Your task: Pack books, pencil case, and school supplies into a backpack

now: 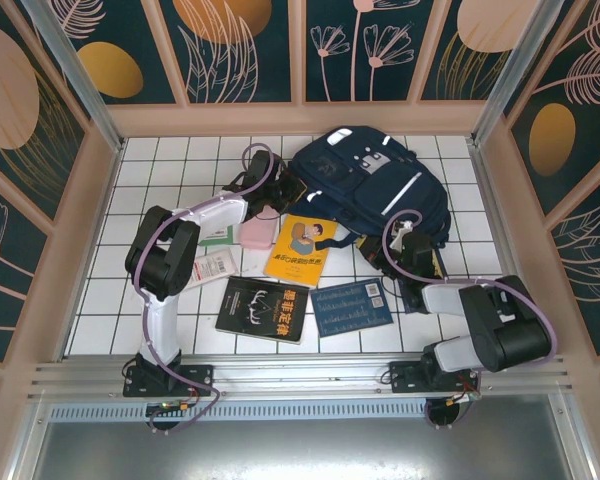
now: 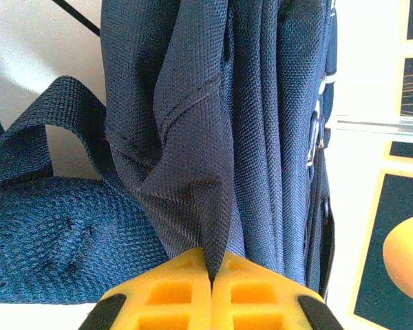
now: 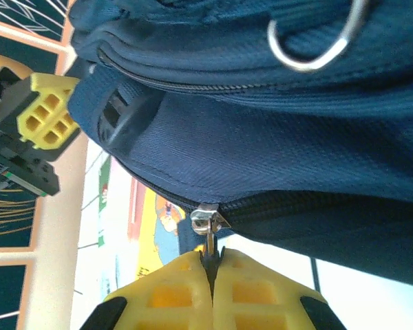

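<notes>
Left gripper [image 2: 211, 275] clamped on backpack [image 2: 261, 124] fabric fold, bracing its left edge. Books [image 1: 302, 250] lie flat, just near side of backpack. Right gripper [image 3: 211, 265] pinched on zipper pull [image 3: 208, 223]. Closed teeth run rightward from pull in my wrist view, so I judge that's the pull direction.

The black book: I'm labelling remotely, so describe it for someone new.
Find the navy backpack at the table's far side. Toward the near edge, two books lie side by side. The black book is left of the blue book, and it alone bears white Chinese characters.
</notes>
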Action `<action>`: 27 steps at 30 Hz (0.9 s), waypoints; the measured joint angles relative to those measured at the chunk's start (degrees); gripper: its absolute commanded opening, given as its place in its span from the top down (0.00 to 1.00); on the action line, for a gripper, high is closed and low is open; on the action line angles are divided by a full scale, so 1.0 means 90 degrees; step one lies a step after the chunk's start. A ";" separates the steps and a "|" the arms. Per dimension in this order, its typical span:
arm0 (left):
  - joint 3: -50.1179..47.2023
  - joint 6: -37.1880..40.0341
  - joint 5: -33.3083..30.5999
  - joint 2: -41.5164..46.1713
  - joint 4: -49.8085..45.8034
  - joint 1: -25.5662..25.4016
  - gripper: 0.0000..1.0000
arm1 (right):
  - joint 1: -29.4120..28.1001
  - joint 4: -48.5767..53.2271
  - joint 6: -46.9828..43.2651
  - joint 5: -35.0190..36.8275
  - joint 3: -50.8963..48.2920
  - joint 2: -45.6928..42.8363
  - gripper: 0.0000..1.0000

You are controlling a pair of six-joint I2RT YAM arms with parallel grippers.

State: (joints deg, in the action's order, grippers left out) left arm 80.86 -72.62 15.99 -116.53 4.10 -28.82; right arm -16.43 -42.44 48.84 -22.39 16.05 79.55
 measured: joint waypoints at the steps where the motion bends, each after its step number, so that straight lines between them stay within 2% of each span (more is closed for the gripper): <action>1: 0.0000 0.0022 0.0000 0.0000 -0.0012 0.0005 1.00 | 0.0017 0.0134 -0.0066 0.0000 0.0010 -0.0044 1.00; 8: 0.0002 0.0272 -0.0010 0.0000 -0.0182 0.0061 1.00 | 0.0034 0.1542 -0.0852 0.0070 0.0410 -0.0323 1.00; 18: 0.0073 0.0792 -0.0197 0.0000 -0.0515 0.0114 1.00 | 0.0034 0.3470 -0.1882 0.0614 0.1124 -0.0556 1.00; 27: 0.0296 0.1197 -0.0338 0.0000 -0.0879 0.0187 1.00 | 0.0027 0.4503 -0.2229 0.1321 0.1438 -0.0845 1.00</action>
State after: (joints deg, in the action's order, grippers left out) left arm 83.53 -61.84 12.95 -116.53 -3.81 -27.14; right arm -16.19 -1.91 28.77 -10.50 28.99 71.94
